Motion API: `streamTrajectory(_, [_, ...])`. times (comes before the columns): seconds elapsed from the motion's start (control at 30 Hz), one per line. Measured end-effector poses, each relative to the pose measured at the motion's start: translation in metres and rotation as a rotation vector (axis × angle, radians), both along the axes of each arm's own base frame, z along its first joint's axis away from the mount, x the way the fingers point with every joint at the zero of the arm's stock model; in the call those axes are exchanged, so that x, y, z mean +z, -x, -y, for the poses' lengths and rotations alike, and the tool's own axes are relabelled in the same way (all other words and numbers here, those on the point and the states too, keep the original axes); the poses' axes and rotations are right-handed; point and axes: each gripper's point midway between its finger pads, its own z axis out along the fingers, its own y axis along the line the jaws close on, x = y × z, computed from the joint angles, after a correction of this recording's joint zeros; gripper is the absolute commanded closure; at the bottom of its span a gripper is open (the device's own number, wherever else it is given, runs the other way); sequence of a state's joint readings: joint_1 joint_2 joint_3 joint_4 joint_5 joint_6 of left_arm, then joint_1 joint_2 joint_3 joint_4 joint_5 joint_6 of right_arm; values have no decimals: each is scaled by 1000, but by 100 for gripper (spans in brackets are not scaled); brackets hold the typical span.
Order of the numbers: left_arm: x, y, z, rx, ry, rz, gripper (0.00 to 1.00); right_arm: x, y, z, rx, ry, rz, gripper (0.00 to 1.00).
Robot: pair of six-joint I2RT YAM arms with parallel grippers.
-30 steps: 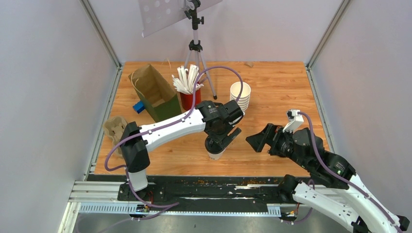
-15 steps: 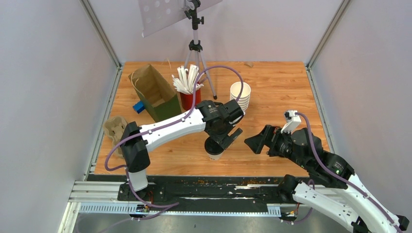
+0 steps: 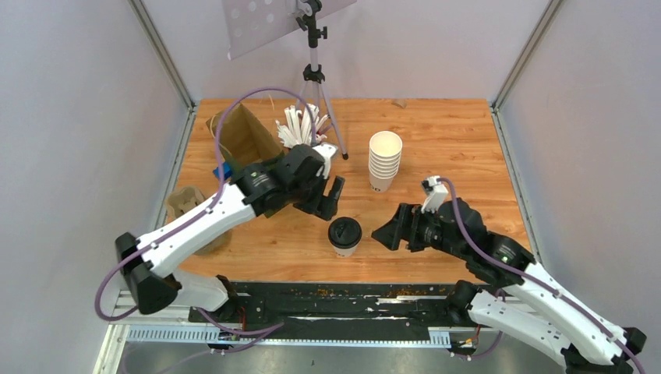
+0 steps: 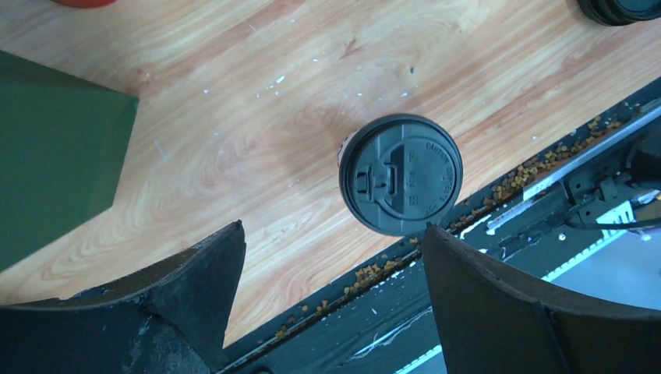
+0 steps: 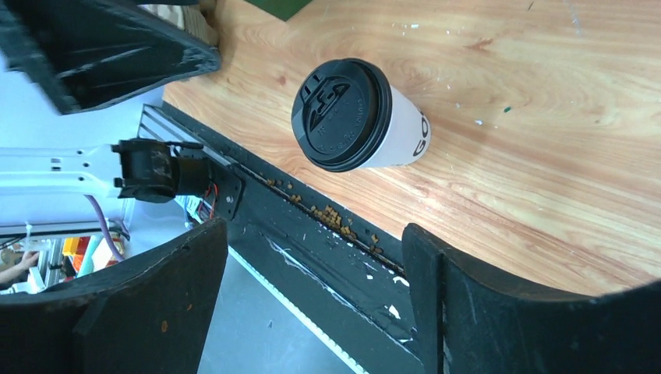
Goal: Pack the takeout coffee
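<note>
Already lidded, the coffee cup (image 3: 344, 238) stood free on the counter (image 3: 452, 140); left hand (image 3: 327, 204) and right hand (image 3: 387, 234) gaped, empty. Next, we judged: grip, carry to paper bag (image 3: 248, 144).

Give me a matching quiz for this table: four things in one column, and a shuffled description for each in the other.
Things:
1. coffee cup
2. stack of paper cups
3. paper bag
4. straws

Descriptions:
A. brown, open-topped, at the far left
B. capped with a black lid, near the front edge
C. white, bundled in front of the tripod
D. nested, lidless, right of centre

Pairs: 1-B, 2-D, 3-A, 4-C
</note>
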State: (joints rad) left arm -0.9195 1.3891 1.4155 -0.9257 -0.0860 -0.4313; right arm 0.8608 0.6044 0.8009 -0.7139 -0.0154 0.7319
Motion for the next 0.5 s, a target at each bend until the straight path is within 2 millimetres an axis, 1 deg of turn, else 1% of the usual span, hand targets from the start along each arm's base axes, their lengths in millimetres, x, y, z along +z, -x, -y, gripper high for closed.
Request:
streamTrajectory(0.07, [0, 4, -11, 23, 46, 7, 12, -12, -4, -9, 18, 24, -32, 22])
streamTrajectory(0.13, [-7, 12, -15, 25, 79, -1, 15, -21, -8, -17, 28, 48, -56, 25])
streamTrajectory(0.27, [-29, 20, -10, 16, 124, -35, 20, -43, -18, -29, 34, 112, -98, 32])
streamTrajectory(0.33, [-40, 22, -8, 19, 139, -50, 20, -52, -23, -33, 40, 135, -103, 37])
streamTrajectory(0.4, [-46, 21, -6, 26, 152, -55, 21, -59, -28, -36, 41, 151, -109, 40])
streamTrajectory(0.5, [-48, 15, -4, 38, 178, -47, 23, -68, -37, -39, 40, 170, -124, 42])
